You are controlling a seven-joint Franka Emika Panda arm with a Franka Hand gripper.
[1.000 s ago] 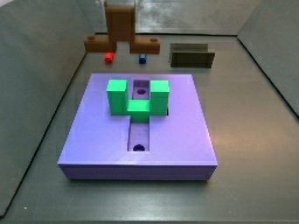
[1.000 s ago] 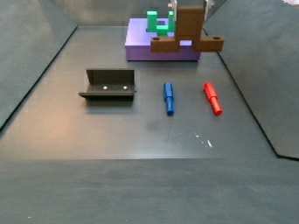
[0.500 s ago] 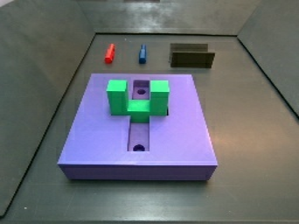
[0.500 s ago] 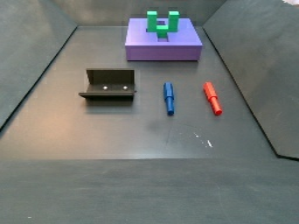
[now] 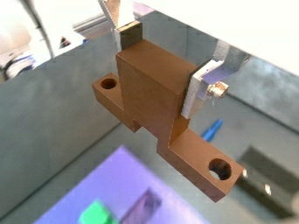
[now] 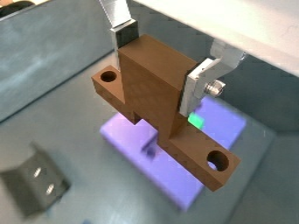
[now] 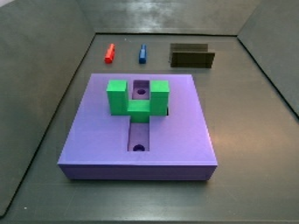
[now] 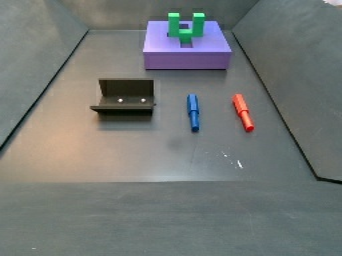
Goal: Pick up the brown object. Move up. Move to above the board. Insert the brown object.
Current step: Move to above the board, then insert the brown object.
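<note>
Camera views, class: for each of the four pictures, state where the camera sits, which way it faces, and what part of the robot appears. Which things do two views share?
Wrist view: on the arm, looking down past the hand shut on the brown object above the board.
Wrist view: same, hand, brown object, fixture below.
Side view: beyond the board's near edge, facing the pegs; no robot.
Side view: opposite end, behind the fixture; no robot.
Both side views share the green block.

One brown object [image 5: 163,105] (held by the end effector [image 5: 162,54]), one board [image 7: 138,127], one green block [image 7: 136,97], two pegs [image 8: 242,111], one fixture [image 8: 124,97]
</note>
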